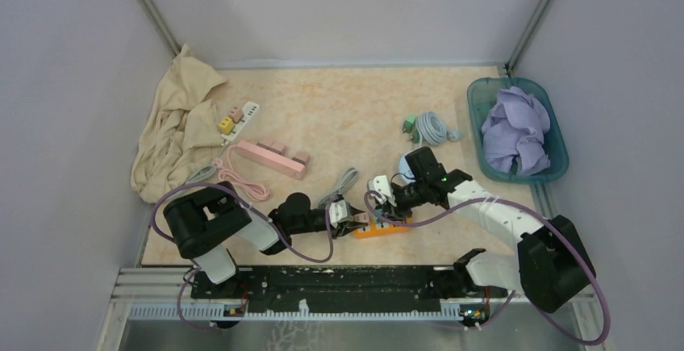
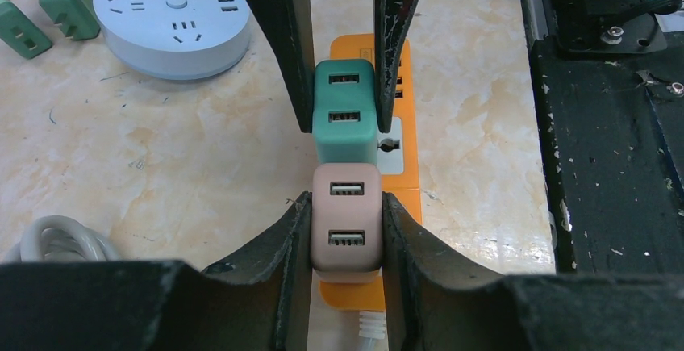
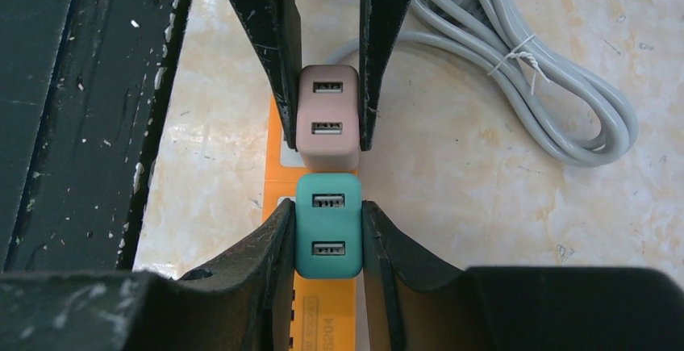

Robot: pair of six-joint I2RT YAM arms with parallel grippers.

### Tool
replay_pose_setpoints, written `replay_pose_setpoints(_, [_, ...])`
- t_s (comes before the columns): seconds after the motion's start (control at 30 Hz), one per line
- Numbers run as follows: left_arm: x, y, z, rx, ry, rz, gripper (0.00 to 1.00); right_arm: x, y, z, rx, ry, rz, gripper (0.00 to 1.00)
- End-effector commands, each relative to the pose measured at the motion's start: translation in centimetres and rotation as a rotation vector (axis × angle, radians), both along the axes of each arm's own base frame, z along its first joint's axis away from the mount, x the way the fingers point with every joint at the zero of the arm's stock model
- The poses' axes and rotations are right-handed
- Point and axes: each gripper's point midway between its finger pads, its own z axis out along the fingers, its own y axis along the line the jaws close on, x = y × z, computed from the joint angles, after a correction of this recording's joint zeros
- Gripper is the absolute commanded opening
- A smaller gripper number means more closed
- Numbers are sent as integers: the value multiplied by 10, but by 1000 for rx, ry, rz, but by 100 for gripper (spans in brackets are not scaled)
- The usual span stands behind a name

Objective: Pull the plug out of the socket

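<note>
Grasp step done, pull not yet begun. Left jaws clamped on sides of pink two-port USB plug [image 2: 345, 214]. Right jaws clamped on teal two-port USB plug [image 3: 327, 226]. Both plugs seated, slightly apart, in orange plastic power strip [image 2: 406, 183] on marbled table [image 2: 161, 173]. Next move likely: pull one plug straight off its socket while other arm braces strip.

Left fingers [image 2: 273, 250] clamped, right fingers [image 3: 270, 248] clamped
</note>
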Motion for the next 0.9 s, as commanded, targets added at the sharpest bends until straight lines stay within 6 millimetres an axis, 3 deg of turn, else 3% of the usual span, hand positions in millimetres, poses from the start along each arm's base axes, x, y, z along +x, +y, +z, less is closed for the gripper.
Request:
replay_pose_setpoints(0.0, [-4, 14, -41, 131, 83, 18, 1, -7, 30, 35, 159, 39, 38, 0])
replay_pose_setpoints(0.17, [-4, 14, -45, 133, 90, 19, 1, 3, 35, 43, 182, 37, -23, 0])
replay_pose_setpoints(0.4, [-5, 16, -48, 142, 94, 17, 1, 17, 22, 44, 175, 24, -74, 0])
replay_pose_setpoints(0.7, [-5, 18, -49, 144, 94, 23, 1, 5, 6, 45, 173, 10, 5, 0])
replay_pose_setpoints(0.87, [-6, 17, -48, 141, 100, 19, 1, 11, 3, 53, 187, -13, -13, 0])
